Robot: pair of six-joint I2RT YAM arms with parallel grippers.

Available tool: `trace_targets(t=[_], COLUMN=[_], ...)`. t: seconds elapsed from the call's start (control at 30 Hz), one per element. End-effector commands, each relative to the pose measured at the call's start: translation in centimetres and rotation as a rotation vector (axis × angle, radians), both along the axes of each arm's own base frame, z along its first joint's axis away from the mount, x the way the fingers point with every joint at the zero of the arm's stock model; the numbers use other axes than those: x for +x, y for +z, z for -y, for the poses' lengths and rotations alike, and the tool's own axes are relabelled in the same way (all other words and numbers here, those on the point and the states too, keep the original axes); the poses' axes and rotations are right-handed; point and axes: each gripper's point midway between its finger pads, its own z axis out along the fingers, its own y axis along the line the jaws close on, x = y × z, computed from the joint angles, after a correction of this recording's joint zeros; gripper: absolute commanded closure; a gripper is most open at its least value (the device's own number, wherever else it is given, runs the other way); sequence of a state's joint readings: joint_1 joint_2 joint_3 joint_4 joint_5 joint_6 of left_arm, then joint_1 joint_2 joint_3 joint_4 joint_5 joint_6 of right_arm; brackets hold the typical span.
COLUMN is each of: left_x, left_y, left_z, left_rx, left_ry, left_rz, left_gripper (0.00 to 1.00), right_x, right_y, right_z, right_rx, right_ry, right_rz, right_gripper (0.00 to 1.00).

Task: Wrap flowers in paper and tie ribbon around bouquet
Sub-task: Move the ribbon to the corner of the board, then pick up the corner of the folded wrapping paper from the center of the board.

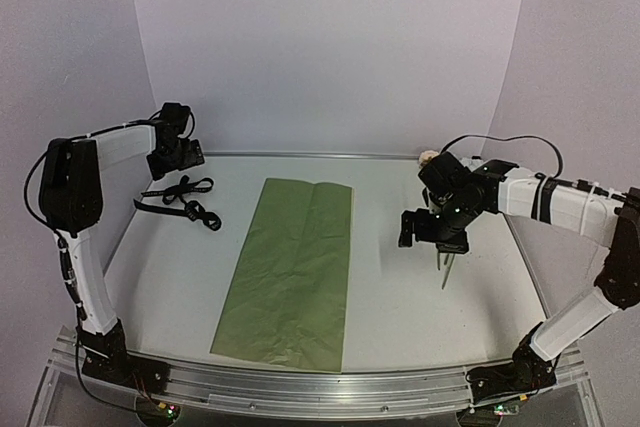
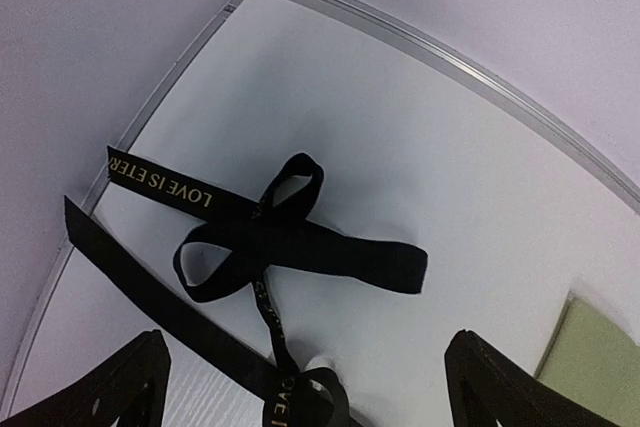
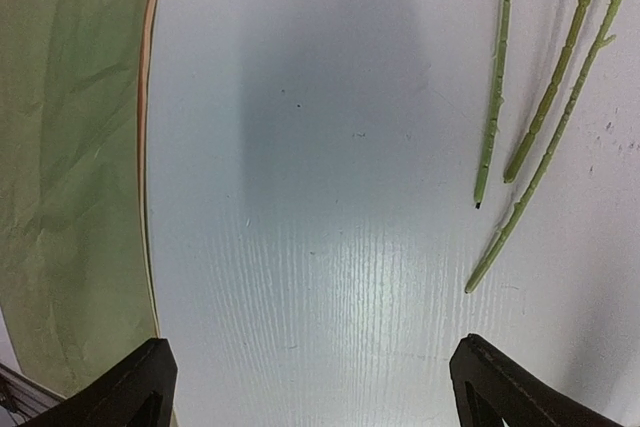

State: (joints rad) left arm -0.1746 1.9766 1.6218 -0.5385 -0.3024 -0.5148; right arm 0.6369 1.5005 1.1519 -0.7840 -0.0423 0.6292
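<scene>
The olive-green paper [image 1: 290,272] lies flat in the middle of the table; its edge also shows in the right wrist view [image 3: 70,147] and its corner in the left wrist view [image 2: 600,357]. At the far left the black ribbon [image 1: 185,199] lies loosely looped, its gold lettering readable in the left wrist view [image 2: 300,247]. My left gripper [image 1: 178,157] hovers open just above it [image 2: 312,397], holding nothing. The flowers lie at the right, mostly hidden under my right arm: green stems [image 1: 445,267] [image 3: 545,117] and one cream head [image 1: 427,157] show. Beside the stems my right gripper [image 1: 432,237] [image 3: 310,387] is open and empty.
Pale purple walls close in the table [image 1: 400,317] at the back and both sides. A metal rail [image 1: 320,382] runs along the near edge between the arm bases. Bare white tabletop separates the paper from the stems.
</scene>
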Motion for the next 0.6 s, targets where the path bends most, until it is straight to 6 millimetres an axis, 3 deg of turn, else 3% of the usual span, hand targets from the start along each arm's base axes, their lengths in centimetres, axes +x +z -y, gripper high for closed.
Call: trace_targets(t=[0.0,0.03,0.2,0.43,0.57], left_x=[-1.8,-2.6,-7.3,-14.7,-18.5], left_y=[6.3,6.7,4.7,-0.9,-3.7], left_z=[3.8,4.5,8.7,16.4,18.5], left_rx=[-0.064,-0.066,-0.109,-0.306,-0.361], left_ry=[-0.123,-0.144,-0.266,-0.473,-0.522], left_rz=[0.114,0.117,0.055,-0.083,-0.160], left_gripper=[0.00,0.00,0.00,0.06,0.18], right_x=[-0.7,-1.0,-1.8,-2.1,-2.3], right_y=[-0.5,-0.8,-1.9,-4.1,-5.0], right_z=[-1.0,-1.2,-1.5,-3.5,-5.0], right_rx=[0.055,0.073,0.103,0.192,0.226], right_ry=[0.016,0.018,0.000,-0.055,-0.074], right_rz=[-0.030,-0.046,-0.092,-0.148,-0.133], right_gripper=[0.02,0.02,0.02,0.05,0.10])
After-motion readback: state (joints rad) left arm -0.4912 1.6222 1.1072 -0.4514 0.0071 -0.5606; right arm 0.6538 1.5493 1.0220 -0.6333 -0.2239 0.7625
